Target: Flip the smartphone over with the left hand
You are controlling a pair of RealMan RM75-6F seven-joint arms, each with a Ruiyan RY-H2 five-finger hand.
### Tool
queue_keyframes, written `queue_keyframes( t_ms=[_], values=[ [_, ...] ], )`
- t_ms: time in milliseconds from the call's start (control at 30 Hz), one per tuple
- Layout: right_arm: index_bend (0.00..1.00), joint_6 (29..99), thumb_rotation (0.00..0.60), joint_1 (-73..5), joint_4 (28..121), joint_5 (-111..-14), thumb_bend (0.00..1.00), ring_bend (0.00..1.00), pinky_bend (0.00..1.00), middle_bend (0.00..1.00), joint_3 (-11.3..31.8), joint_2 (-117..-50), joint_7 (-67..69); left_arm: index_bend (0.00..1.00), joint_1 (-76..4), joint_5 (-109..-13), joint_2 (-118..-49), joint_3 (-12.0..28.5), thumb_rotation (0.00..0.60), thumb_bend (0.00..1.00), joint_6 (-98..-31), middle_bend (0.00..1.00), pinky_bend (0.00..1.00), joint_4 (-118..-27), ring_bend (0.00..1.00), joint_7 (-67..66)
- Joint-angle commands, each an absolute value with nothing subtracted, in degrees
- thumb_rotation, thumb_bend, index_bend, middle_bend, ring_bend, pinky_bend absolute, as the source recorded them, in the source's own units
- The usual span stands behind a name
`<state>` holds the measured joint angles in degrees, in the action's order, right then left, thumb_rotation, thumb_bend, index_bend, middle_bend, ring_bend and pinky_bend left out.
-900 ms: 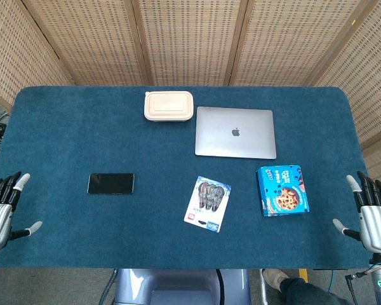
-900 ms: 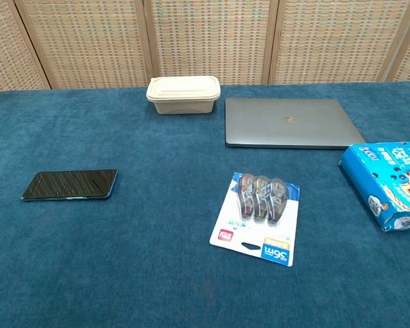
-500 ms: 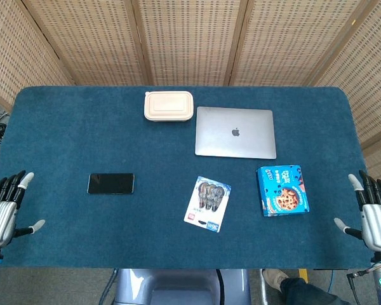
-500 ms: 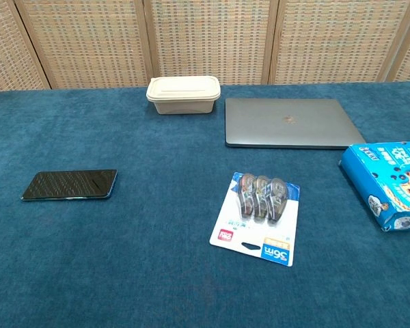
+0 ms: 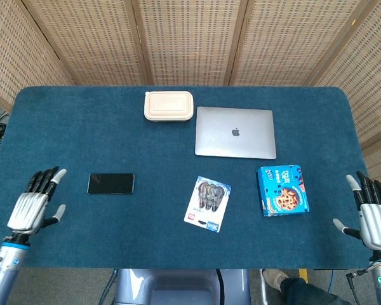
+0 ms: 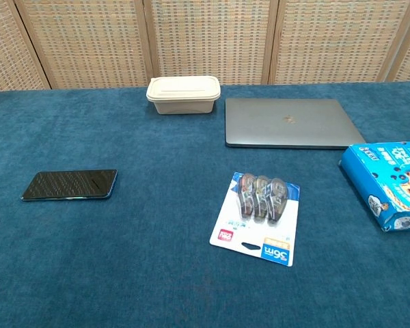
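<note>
A black smartphone [image 5: 110, 183] lies flat, dark glass up, on the left part of the blue table [image 5: 82, 127]; the chest view shows the smartphone [image 6: 70, 184] at its left side. My left hand [image 5: 33, 206] hovers over the table's front left, fingers spread, holding nothing, a short way left of and nearer than the phone. Off the table's front right corner my right hand [image 5: 373, 215] is empty with fingers apart. Neither hand appears in the chest view.
A beige lidded container [image 5: 169, 105] and a closed grey laptop [image 5: 235, 132] sit at the back. A blister pack of correction tapes [image 5: 208, 203] lies mid-front, a blue cookie box [image 5: 282, 190] to its right. Woven screens [image 5: 190, 38] stand behind.
My left hand has moved rightward and forward from the table's left edge onto the table, closer to the phone. The right hand has barely shifted. The phone has not moved.
</note>
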<state>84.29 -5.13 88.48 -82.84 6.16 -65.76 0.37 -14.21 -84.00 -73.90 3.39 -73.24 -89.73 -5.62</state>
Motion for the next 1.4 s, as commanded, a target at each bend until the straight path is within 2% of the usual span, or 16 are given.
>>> queue_keyframes(
  t_ms=[33, 333, 500, 1400],
  values=[
    [0.00, 84.0, 0.600, -5.2, 88.4, -82.7, 0.00, 0.00, 0.00, 0.00, 6.1, -65.8, 0.4, 0.00, -18.4, -81.6, -79.9, 5.3, 0.600, 0.49, -68.2, 0.00, 0.00, -84.9, 0.00, -7.5],
    [0.00, 83.0, 0.600, -5.5, 87.7, -81.7, 0.00, 0.00, 0.00, 0.00, 6.3, -65.9, 1.2, 0.00, -23.0, -75.2, -88.1, 7.1, 0.600, 0.48, -61.2, 0.00, 0.00, -79.7, 0.00, -12.4],
    [0.00, 82.8, 0.600, -5.5, 87.6, -81.6, 0.00, 0.00, 0.00, 0.00, 6.4, -65.8, 2.0, 0.00, -23.6, -71.7, -91.8, 7.3, 0.600, 0.48, -60.4, 0.00, 0.00, -76.8, 0.00, -14.8],
    [0.00, 81.9, 0.600, -5.8, 87.1, -81.2, 0.00, 0.00, 0.00, 0.00, 6.2, -66.2, 2.1, 0.00, -27.4, -66.5, -98.1, 9.6, 0.600, 0.45, -56.8, 0.00, 0.00, -67.8, 0.00, -12.5]
  ],
)
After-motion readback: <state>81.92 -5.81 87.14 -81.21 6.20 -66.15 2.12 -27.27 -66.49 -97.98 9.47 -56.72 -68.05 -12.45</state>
